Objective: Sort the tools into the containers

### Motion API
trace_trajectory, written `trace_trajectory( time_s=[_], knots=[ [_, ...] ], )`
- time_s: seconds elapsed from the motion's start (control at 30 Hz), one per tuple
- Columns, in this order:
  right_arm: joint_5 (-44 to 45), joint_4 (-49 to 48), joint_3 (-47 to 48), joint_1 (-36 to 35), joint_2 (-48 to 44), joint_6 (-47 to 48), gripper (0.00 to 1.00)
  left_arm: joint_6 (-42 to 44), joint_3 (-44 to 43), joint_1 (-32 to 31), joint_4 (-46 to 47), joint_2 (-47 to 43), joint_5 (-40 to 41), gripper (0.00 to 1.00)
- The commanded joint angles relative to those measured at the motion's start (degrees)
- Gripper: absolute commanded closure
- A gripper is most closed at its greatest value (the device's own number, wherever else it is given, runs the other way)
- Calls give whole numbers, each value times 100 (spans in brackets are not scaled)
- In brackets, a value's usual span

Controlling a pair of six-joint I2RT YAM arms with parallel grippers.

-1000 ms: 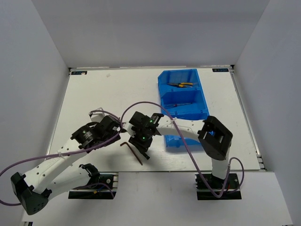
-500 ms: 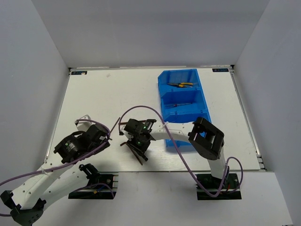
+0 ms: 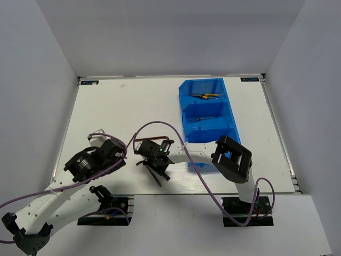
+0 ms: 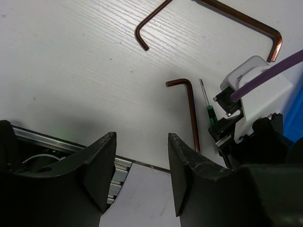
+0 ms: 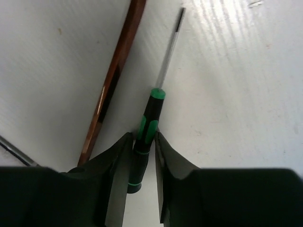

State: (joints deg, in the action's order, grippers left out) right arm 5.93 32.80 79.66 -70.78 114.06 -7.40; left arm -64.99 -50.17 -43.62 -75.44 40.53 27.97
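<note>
While the right gripper (image 5: 141,138) closes around the green-black screwdriver's handle, flat on the table (image 5: 227,94) beside a brown hex key (image 5: 113,80), the left gripper (image 4: 141,142) hangs parted, holding nothing. Blue bins (image 3: 205,105): beside the right arm, just right of centre.

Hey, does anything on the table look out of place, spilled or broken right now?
Nothing spilled or damaged. Only the unsorted leftovers stand out: hex keys and a green-handled screwdriver lie loose on the table near the front edge, outside the blue bins. The right fingers straddle the screwdriver's handle.
</note>
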Motion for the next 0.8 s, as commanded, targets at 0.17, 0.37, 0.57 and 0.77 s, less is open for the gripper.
trace_trajectory(
  time_s=[0.17, 0.37, 0.57, 0.77],
  knots=[
    [909, 298, -354, 249, 635, -7, 84, 4, 192, -15, 881, 323, -238, 46],
    [577, 368, -66, 741, 354, 194, 100, 57, 473, -15, 1365, 447, -493, 53],
    [-1136, 684, 865, 1690, -392, 678, 100, 57, 754, -15, 1971, 718, -854, 61],
    [-2226, 429, 1254, 2357, -1148, 1740, 100, -31, 816, -15, 2569, 1403, -1250, 73]
  ],
)
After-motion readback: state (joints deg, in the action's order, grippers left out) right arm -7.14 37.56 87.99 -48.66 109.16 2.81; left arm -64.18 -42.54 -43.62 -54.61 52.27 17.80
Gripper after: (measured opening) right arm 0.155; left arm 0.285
